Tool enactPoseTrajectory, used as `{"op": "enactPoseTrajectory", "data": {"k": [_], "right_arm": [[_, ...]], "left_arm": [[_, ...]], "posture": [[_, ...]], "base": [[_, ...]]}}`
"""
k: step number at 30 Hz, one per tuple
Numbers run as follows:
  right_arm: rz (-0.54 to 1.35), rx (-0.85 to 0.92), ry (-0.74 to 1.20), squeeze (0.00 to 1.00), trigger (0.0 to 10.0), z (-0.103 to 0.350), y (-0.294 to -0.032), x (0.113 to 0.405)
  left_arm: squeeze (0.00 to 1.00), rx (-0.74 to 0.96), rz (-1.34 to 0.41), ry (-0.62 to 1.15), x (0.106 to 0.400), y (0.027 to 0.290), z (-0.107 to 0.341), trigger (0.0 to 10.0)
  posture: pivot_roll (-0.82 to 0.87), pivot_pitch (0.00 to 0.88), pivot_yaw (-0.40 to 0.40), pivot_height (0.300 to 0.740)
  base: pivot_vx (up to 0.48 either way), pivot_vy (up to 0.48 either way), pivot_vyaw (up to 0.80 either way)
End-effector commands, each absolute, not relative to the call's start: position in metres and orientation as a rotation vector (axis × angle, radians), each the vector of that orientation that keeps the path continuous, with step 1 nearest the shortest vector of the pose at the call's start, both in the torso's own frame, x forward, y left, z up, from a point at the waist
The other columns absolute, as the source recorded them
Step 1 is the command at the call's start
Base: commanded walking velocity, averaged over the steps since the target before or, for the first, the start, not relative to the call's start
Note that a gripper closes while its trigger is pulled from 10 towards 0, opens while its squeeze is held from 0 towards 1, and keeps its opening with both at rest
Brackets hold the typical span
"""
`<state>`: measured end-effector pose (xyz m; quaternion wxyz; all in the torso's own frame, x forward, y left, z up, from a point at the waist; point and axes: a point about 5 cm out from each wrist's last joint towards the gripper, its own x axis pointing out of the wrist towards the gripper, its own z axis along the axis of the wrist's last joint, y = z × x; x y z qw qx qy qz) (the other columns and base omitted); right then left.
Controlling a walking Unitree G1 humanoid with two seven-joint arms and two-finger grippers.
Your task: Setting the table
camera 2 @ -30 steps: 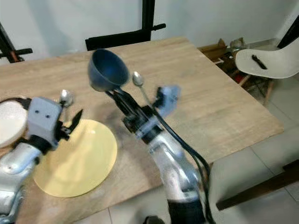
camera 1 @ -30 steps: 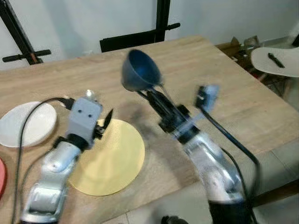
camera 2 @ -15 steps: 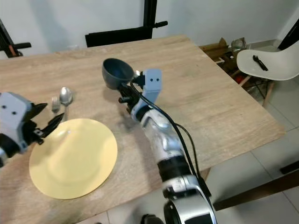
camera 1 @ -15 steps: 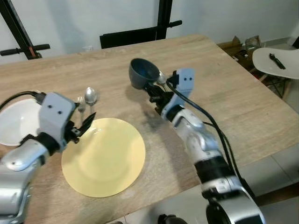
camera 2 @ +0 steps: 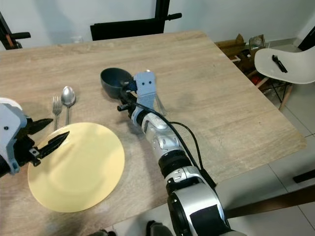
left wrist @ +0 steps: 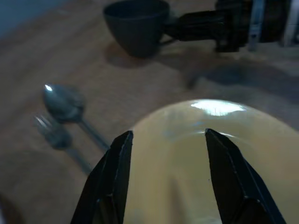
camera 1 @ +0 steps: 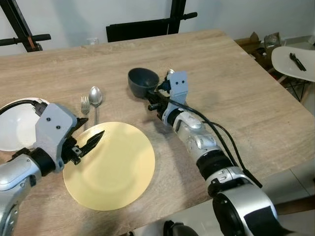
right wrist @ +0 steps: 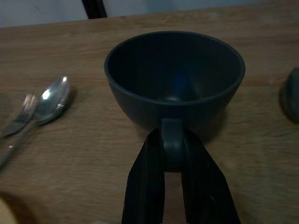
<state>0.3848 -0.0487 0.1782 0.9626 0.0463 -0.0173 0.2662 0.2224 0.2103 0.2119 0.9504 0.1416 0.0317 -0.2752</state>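
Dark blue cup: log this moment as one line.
right gripper | shut on handle of dark blue cup | cup upright on wooden table | left gripper open over round yellow plate

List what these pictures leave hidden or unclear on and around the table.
- Second spoon beside the dark cup: mostly covered by the right arm in both eye views.
- White plate: cut by the left eye view's edge, partly behind the left arm's camera.
- Fork and spoon: blurred in the left wrist view.
- Black item on the white chair: too small to identify.
- Yellow plate: cut by the right wrist view's edge.
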Motion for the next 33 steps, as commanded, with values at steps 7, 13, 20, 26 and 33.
{"op": "enactPoseTrajectory", "data": {"k": [7,13,20,26,33], "right_arm": [[0.509,-0.002,-0.155,0.00,10.0,0.183,-0.053,0.385],[0.575,-0.039,-0.153,0.00,10.0,0.180,-0.047,0.382],[0.596,-0.042,-0.156,0.00,10.0,0.178,-0.045,0.381],[0.570,-0.067,-0.155,1.00,10.0,0.179,-0.047,0.384],[0.558,-0.064,-0.168,1.00,10.0,0.183,-0.050,0.386]], "left_arm": [[0.00,0.219,-0.612,0.109,0.210,0.205,0.208,10.0],[0.00,0.219,-0.620,0.126,0.210,0.202,0.205,10.0],[0.00,0.200,-0.649,0.142,0.208,0.201,0.206,10.0],[0.00,0.206,-0.642,0.143,0.208,0.202,0.207,10.0],[0.00,0.203,-0.639,0.143,0.209,0.201,0.206,10.0]], "posture": [[0.19,0.137,0.012,0.740],[0.18,0.132,0.011,0.740],[0.18,0.125,0.014,0.740],[0.18,0.119,0.014,0.740],[0.17,0.114,0.012,0.740]], "base": [[0.000,0.000,0.00],[0.000,0.000,0.00],[0.000,0.000,0.00],[0.000,0.000,0.00],[0.000,0.000,0.00]]}}
